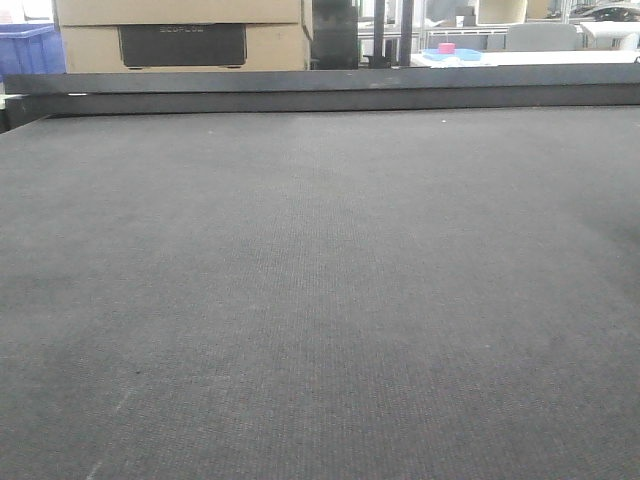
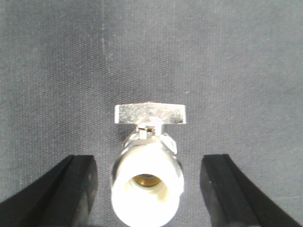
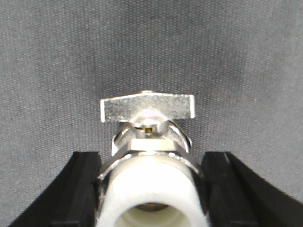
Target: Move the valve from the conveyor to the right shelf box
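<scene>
Three views, and they split the scene between them. Only the front camera takes in the whole conveyor (image 1: pixel 320 300), a wide dark grey woven belt running back to its dark edge rail (image 1: pixel 320 90), with cardboard boxes (image 1: pixel 180 30) and a blue crate (image 1: pixel 28 50) behind it. No arm and no workpiece falls within that frame.

Each wrist camera looks down at the same woven belt and shows a valve with a white end and a flat silver handle.

Under the left gripper (image 2: pixel 147 163), the valve (image 2: pixel 147 187) lies between the two black fingers (image 2: pixel 75 189). Bare belt is visible on both sides of it, so the jaws stand wide and touch nothing. Its handle (image 2: pixel 150 113) lies crosswise above the body.

Under the right gripper (image 3: pixel 151 163), the valve (image 3: pixel 149 189) fills the whole gap. The black fingers (image 3: pixel 80 189) appear to press flush against its metal body on both sides, though the lower frame edge cuts off the contact, so the grip looks closed rather than proven. Its handle (image 3: pixel 147 108) lies crosswise above the body.

Whether the two wrist views show one piece or two, I cannot tell.
</scene>
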Controlling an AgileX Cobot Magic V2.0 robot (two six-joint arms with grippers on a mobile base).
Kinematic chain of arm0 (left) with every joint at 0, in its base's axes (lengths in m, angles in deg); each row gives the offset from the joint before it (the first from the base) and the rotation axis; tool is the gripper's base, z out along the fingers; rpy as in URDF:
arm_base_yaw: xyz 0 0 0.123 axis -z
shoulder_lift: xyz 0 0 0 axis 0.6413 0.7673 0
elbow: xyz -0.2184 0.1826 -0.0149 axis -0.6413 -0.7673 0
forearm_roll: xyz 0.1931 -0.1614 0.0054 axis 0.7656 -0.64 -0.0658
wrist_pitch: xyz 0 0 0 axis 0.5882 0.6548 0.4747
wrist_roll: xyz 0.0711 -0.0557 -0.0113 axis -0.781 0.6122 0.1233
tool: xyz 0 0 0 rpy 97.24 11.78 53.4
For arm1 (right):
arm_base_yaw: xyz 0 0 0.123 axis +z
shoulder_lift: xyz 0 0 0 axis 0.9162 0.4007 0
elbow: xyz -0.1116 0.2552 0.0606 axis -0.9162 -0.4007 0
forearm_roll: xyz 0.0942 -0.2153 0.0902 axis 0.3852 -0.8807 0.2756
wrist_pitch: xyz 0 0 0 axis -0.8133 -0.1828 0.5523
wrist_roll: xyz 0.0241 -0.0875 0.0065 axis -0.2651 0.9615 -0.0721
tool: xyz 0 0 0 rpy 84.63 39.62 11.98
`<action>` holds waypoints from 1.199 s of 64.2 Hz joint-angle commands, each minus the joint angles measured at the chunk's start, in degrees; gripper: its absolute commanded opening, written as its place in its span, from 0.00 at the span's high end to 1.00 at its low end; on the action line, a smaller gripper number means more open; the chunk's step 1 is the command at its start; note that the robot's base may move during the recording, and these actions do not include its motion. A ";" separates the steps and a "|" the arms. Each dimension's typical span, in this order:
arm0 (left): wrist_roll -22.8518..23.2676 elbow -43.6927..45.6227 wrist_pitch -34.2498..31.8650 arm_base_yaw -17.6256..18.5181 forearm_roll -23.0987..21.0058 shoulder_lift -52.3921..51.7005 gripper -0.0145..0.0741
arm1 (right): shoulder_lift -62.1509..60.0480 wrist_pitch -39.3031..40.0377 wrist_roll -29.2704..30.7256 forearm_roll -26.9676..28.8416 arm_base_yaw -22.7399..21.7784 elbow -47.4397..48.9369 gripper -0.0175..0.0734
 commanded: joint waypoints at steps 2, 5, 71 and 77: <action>0.03 0.23 -0.27 -0.10 0.12 1.21 0.42 | -0.07 1.65 0.52 -0.49 -0.26 -0.06 0.99; 0.03 0.23 -0.27 -0.10 0.12 1.93 0.42 | -0.07 1.65 0.52 -0.49 -0.26 -0.06 0.99; 0.40 3.60 0.60 -0.10 -3.58 2.50 0.96 | -3.22 1.53 0.52 1.39 -0.26 1.66 0.99; -0.14 3.60 -0.45 -0.10 -7.49 -1.29 0.96 | -6.16 1.79 0.52 1.48 -0.26 2.09 0.99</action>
